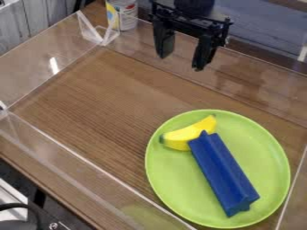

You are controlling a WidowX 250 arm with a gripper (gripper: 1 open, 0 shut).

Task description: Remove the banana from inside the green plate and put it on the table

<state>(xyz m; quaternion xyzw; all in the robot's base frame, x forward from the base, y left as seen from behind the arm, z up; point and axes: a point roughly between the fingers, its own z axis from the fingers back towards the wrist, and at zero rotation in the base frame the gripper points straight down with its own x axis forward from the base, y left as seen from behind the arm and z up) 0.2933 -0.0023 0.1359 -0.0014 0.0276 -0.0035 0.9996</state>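
end effector [186, 51] open, fingers spread, holding nothing, hanging above bare table [108, 117] near the far wall. banana [189, 134] well apart from it, nearer the camera and slightly right, lying on the green plate [270, 148] at its far-left rim. long blue block [223, 172] just beside the banana on the side away from the end effector, seemingly touching. best approached from above over the banana's middle, fingers set across its narrow width, clear of the block and rim. worth closing gently on smooth plastic, lifting straight, then setting down on open wood left of the plate.
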